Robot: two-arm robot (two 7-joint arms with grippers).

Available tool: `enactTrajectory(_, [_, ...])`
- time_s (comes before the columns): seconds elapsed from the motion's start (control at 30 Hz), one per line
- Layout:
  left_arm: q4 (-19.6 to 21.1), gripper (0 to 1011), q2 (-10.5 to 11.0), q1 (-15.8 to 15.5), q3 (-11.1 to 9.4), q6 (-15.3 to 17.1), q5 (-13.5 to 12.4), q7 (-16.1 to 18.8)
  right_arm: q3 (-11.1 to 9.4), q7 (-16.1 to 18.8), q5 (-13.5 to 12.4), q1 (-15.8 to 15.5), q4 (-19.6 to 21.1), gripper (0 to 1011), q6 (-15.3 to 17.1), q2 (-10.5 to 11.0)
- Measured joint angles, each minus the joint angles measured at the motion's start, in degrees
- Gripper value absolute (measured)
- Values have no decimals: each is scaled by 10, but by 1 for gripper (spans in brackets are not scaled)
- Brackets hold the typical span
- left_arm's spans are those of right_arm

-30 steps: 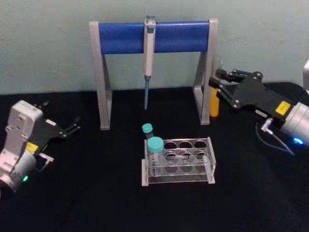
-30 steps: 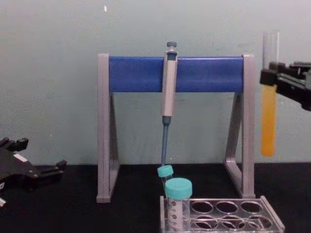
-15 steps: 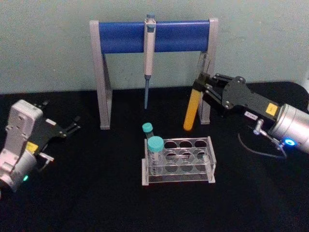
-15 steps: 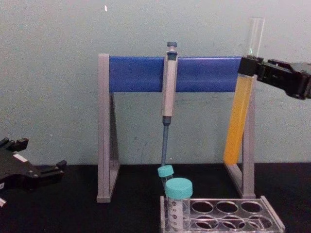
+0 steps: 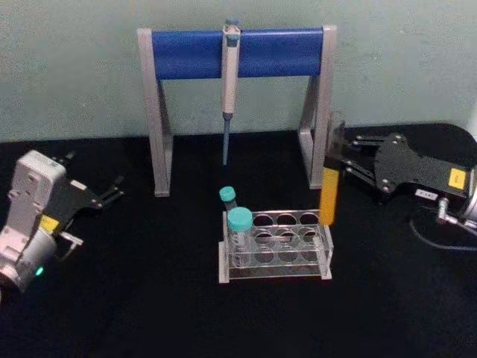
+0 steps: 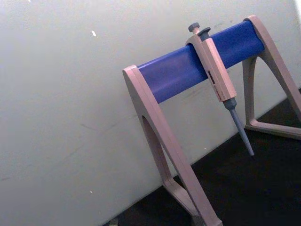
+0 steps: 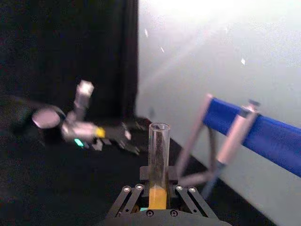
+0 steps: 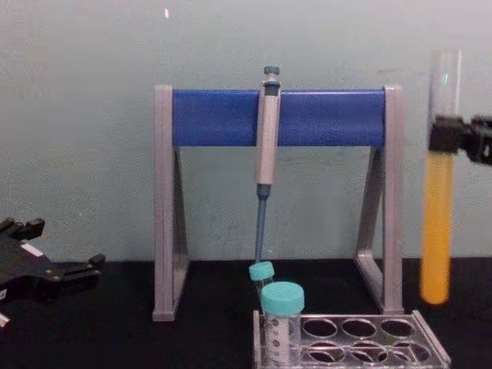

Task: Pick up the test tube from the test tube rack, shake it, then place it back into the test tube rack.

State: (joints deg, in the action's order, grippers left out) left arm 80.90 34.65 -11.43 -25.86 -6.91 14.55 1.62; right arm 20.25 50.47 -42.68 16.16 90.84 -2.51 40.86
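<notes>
Left end effector (image 5: 113, 194): parked low at the left of the tabletop (image 5: 149, 306), jaws apart with nothing between them, well apart from the work.
Pipette stand (image 5: 238, 54): grey legs and a blue bar at the back, with a pipette hanging from its middle.
Teal-capped tubes (image 5: 239, 220): two, standing at the rack's left end.
Test tube rack (image 5: 276, 277): clear and low, centre front; the holes at its middle and right end stand open.
Test tube (image 5: 329, 190): held off the rack, with orange-yellow liquid in its lower part and its open mouth up.
Long axis: close to vertical in the chest view, so it lines up with the holes.
Right end effector (image 5: 339, 165): reaching in from the right, closed on the tube's upper part above the liquid.
Key relation: the round bottom hangs just above the rack's right end — the nearest open hole lies almost straight below and, if anything, a touch to the robot's left.
Depth: back row or front row under the tube is hard to tell.
Nearer arm: the right one, which already has the tube.
Next move, as I judge it: more shaking, with the tube swung back up and to the left.
</notes>
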Motion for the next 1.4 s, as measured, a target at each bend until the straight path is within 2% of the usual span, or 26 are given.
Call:
enactTrajectory(0.07, [0, 1001, 0, 0, 0, 0, 0, 0, 4, -29, 35, -1, 8, 216, -8, 18])
enactTrajectory(0.17, [0, 1001, 0, 0, 0, 0, 0, 0, 5, -58, 61, -1, 10, 216, -16, 24])
enactTrajectory(0.23, [0, 1001, 0, 0, 0, 0, 0, 0, 5, -92, 89, -3, 11, 216, -28, 22])
enactTrajectory(0.27, [0, 1001, 0, 0, 0, 0, 0, 0, 3, -119, 108, -5, 12, 216, -38, 16])
enactTrajectory(0.4, [0, 1001, 0, 0, 0, 0, 0, 0, -5, -170, 145, -9, 12, 216, -58, -8])
enactTrajectory(0.47, [0, 1002, 0, 0, 0, 0, 0, 0, -7, -185, 153, -10, 12, 216, -64, -19])
enactTrajectory(0.5, [0, 1001, 0, 0, 0, 0, 0, 0, -9, -197, 157, -10, 10, 216, -69, -31])
enactTrajectory(0.6, [0, 1001, 0, 0, 0, 0, 0, 0, -12, -211, 158, -8, 3, 216, -72, -56])
enactTrajectory(0.67, [0, 1002, 0, 0, 0, 0, 0, 0, -13, -213, 149, -6, -3, 216, -72, -74])
enactTrajectory(0.77, [0, 1001, 0, 0, 0, 0, 0, 0, -14, -208, 136, -4, -7, 216, -69, -88])
enactTrajectory(0.8, [0, 1002, 0, 0, 0, 0, 0, 0, -14, -199, 124, -2, -10, 216, -65, -96])
enactTrajectory(0.93, [0, 1002, 0, 0, 0, 0, 0, 0, -12, -166, 90, 2, -15, 216, -49, -106])
enactTrajectory(1.0, [0, 1001, 0, 0, 0, 0, 0, 0, -6, -133, 58, 8, -18, 216, -30, -105])
enactTrajectory(1.03, [0, 1001, 0, 0, 0, 0, 0, 0, -5, -122, 47, 9, -18, 216, -22, -103])
enactTrajectory(1.1, [0, 1001, 0, 0, 0, 0, 0, 0, 1, -80, 5, 15, -21, 216, 6, -92])
enactTrajectory(1.13, [0, 1002, 0, 0, 0, 0, 0, 0, 2, -71, -3, 16, -21, 216, 12, -89])
enactTrajectory(1.27, [0, 1001, 0, 0, 0, 0, 0, 0, 5, -34, -29, 18, -19, 216, 29, -65])
enactTrajectory(1.4, [0, 1001, 0, 0, 0, 0, 0, 0, 5, -15, -31, 15, -12, 216, 27, -36])
